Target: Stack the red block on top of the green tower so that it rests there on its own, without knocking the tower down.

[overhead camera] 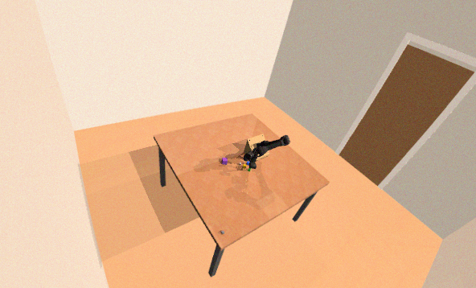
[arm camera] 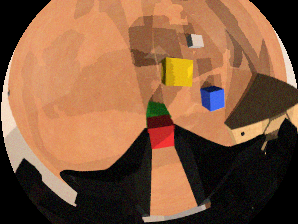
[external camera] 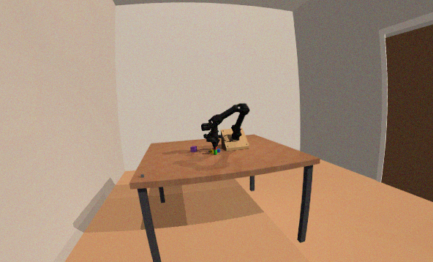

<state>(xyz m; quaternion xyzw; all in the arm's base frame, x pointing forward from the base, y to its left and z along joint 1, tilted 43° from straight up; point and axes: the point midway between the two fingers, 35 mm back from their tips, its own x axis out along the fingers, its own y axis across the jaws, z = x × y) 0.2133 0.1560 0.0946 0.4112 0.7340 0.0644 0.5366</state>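
Wrist view: the red block is pinched between the fingers of the gripper, at the green tower; whether they touch is unclear. Beyond lie a yellow block and, right, a blue one on the desk.

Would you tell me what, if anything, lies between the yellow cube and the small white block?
No object lies between the yellow cube and the small white block; the wrist view shows just shadowed brown tabletop there.
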